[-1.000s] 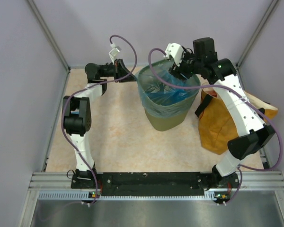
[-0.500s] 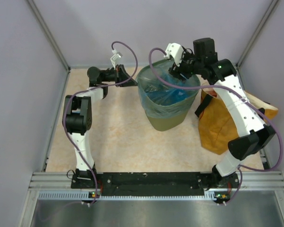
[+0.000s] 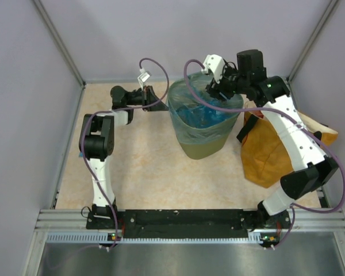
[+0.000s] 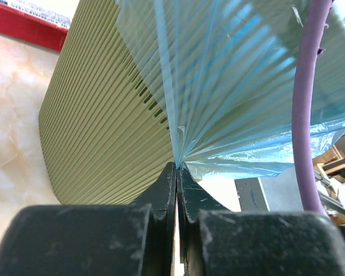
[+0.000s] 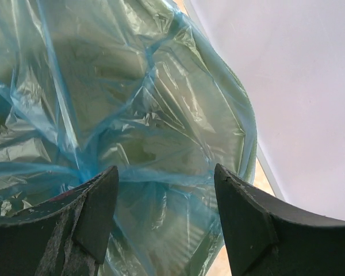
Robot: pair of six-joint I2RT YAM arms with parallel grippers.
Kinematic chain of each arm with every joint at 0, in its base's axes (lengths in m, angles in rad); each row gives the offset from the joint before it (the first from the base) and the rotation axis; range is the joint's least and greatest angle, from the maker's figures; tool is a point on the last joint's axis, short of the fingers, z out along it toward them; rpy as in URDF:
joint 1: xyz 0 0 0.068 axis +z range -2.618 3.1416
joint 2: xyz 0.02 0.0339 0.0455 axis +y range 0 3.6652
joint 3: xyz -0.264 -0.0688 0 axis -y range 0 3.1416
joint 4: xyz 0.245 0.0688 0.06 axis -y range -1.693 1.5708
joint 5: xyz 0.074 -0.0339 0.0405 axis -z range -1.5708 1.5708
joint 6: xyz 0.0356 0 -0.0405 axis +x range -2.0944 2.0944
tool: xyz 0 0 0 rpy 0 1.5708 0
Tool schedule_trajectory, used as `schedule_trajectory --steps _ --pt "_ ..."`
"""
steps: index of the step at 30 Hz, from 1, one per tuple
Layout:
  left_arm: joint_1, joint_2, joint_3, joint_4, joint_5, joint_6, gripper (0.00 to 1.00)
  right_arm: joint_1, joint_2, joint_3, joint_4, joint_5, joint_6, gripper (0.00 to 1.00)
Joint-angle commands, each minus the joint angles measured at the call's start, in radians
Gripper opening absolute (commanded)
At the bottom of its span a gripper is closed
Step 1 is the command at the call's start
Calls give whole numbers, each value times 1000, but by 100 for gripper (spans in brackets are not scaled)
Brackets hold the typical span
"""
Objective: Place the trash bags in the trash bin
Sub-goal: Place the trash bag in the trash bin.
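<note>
Leftward arm has sunk lower beside the trash bin [image 3: 206, 148] since a second ago.
Bin stands upright on the table [image 3: 144, 164], mouth up; the trash bag [image 3: 202, 117] lines it, film draped over the rim. Left claw [image 4: 176, 174] is clamped on that film, which fans rightward from it; right claw [image 5: 165, 173] hangs spread above the far rim, gripping nothing.

Trash bin [image 3: 204, 148] mouth: lined with trash bag [image 3: 198, 121] film; my right gripper [image 3: 217, 87], fingers apart, occupies the far rim; my purple cable [image 3: 218, 105] crosses over it
Left flank: my left gripper [image 3: 154, 96], pinching taut film
Right flank: orange sack [image 3: 270, 152] close by
Near side: bare table [image 3: 149, 172], open passage
</note>
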Motion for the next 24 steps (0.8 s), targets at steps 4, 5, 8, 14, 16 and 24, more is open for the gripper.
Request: schedule_trajectory --steps 4,5,8,14,16,24 --pt "-12 52 12 361 166 -20 0 -8 -36 -15 51 -7 17 67" --pt "-14 52 8 361 168 -17 0 -8 -32 -16 53 12 15 67" --pt "-14 49 6 361 166 -9 0 -13 -21 -16 68 60 14 67" --pt "-14 66 17 361 160 -47 0 -39 -4 16 68 54 75 67" --pt "-14 74 11 361 136 -78 0 -50 -9 24 68 49 95 67" --pt "-23 98 -71 361 28 -162 0 -54 -47 -21 69 48 118 67"
